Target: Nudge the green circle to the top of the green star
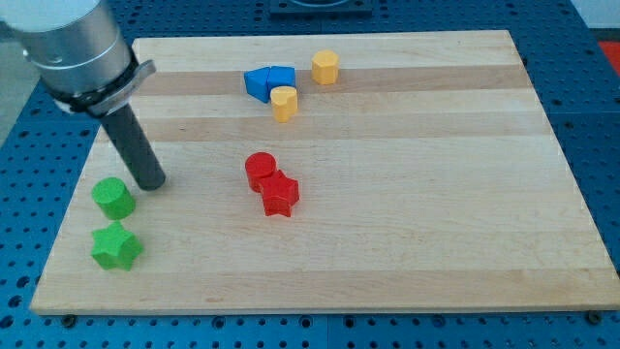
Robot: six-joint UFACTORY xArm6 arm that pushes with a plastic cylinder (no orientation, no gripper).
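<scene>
Table: a pale wooden table [407, 194] is lying on a blue perforated base [596, 116].
Green blocks: two; the green circle block [113, 198] is sitting near the view's left edge, and the green star block [116, 245] is sitting just below it, slightly apart.
Red blocks: two, a red circle block [260, 171] and a red star block [280, 194], touching.
Blue blocks: two blue blocks [268, 81], pressed together, shapes unclear.
Yellow blocks: two, a yellow heart-like block [284, 103] and a yellow hexagon block [325, 67].
Hand: none; my tip [150, 183] is resting just right of the green circle, holding nothing.
</scene>
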